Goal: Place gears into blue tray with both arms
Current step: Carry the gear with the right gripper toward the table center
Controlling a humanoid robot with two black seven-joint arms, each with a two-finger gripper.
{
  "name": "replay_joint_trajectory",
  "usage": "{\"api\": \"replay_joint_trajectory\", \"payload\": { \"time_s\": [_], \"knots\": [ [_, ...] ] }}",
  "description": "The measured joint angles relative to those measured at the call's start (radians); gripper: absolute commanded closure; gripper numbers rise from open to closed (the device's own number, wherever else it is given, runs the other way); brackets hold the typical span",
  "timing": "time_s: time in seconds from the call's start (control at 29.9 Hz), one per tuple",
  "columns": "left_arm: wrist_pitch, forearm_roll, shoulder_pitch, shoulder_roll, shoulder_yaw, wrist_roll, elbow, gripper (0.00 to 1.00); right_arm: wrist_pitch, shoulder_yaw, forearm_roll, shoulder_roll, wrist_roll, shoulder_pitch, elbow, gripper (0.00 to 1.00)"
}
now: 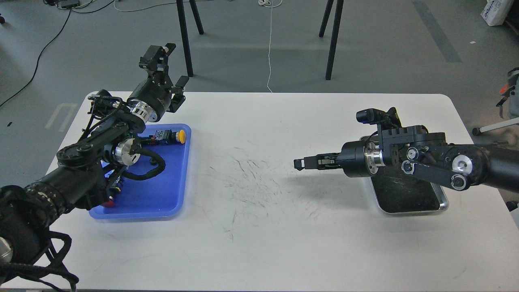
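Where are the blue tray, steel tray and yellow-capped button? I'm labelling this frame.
blue tray [162, 198]: head view, bare floor.
steel tray [405, 194]: head view, dark floor.
yellow-capped button [182, 136]: head view, its cap.

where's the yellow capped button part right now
In the head view the yellow-capped button part lies inside the blue tray on the table's left side, near the tray's far right corner, just below the left hand.

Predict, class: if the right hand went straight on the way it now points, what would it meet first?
The right hand points left across bare table; much farther along lies the blue tray, though height and slant are unclear, so what it would meet first can't be told.
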Motion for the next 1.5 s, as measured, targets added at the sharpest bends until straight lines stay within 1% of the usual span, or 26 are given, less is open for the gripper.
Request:
{"api": "replay_joint_trajectory", "payload": {
  "time_s": [0.47, 0.7, 0.84, 1.04, 1.24, 1.5],
  "knots": [
    [-0.005, 0.001, -0.001, 0.009, 0.000, 0.000, 0.000, 0.00, -0.001, -0.058, -0.074, 0.126, 0.000, 0.033, -0.028, 0.82],
    [-0.009, 0.001, -0.001, 0.026, 0.000, 0.000, 0.000, 0.00, -0.012, -0.067, -0.076, 0.206, 0.000, 0.026, -0.098, 0.82],
    [-0.012, 0.001, 0.000, 0.035, 0.000, 0.000, 0.000, 0.00, -0.017, -0.060, -0.073, 0.273, 0.000, -0.001, -0.155, 0.82],
    [-0.013, 0.001, 0.000, 0.041, -0.001, 0.000, 0.000, 0.00, -0.059, -0.014, -0.069, 0.344, 0.000, -0.053, -0.225, 0.82],
    [-0.013, 0.001, 0.000, 0.041, -0.001, 0.000, 0.000, 0.00, -0.070, 0.018, -0.068, 0.381, 0.000, -0.106, -0.277, 0.82],
    [-0.012, 0.001, 0.000, 0.038, -0.001, 0.000, 0.000, 0.00, -0.098, 0.023, -0.071, 0.395, 0.000, -0.134, -0.288, 0.82]
  ]
}}
